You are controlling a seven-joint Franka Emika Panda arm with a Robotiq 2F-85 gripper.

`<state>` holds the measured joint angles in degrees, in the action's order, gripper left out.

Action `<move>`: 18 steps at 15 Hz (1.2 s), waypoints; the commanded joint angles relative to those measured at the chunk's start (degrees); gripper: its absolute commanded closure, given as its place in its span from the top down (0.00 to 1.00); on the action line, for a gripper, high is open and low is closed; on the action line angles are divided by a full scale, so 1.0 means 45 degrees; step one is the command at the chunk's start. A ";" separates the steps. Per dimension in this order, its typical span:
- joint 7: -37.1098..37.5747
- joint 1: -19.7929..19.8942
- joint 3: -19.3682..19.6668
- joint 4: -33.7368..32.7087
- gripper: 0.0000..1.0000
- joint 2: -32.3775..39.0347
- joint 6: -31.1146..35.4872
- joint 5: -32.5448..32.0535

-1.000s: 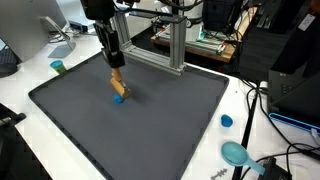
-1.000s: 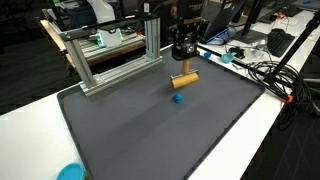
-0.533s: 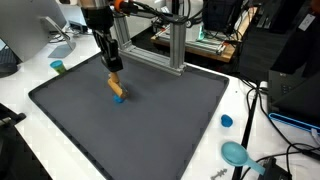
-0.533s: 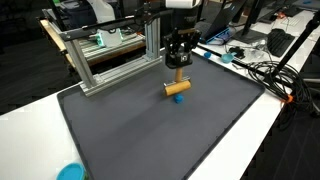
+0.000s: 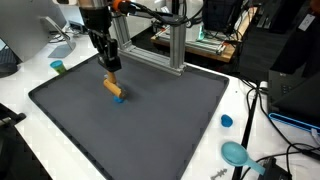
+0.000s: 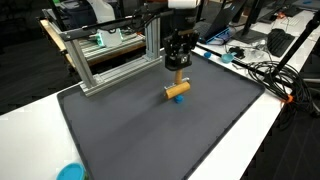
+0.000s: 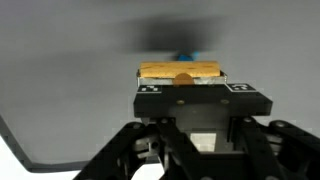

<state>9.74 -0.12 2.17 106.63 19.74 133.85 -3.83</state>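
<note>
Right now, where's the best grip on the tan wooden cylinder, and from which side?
Mid-length, from above, fingers across its round sides: the tan wooden cylinder lies horizontal, so a centred pinch should balance it. The gripper holds it by its upright handle now.

Matte black claw [image 7: 180, 80], boxy and hard-edged. Two flat black fingers [image 7: 150, 90], each with small white marks on the top face. Pale grey label [image 7: 203, 141] at the centre of the housing, with angled black struts fanning out to both sides below it. In both exterior views, a dark, chunky wrist block above the claw. White arm [image 6: 185, 3] shell further up, smooth and rounded. Orange-red band [image 5: 116, 5] at a joint, and a thin dark cable [image 5: 150, 10] alongside.
</note>
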 commanded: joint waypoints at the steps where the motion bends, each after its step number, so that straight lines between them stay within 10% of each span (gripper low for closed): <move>1: -0.0064 -0.0042 0.0011 -0.0066 0.22 0.0207 0.0372 0.0110; 18: -0.0054 -0.0239 0.0207 0.1041 0.22 -0.1377 -0.0082 -0.0520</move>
<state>9.65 -0.74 2.74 108.22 18.45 133.76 -4.61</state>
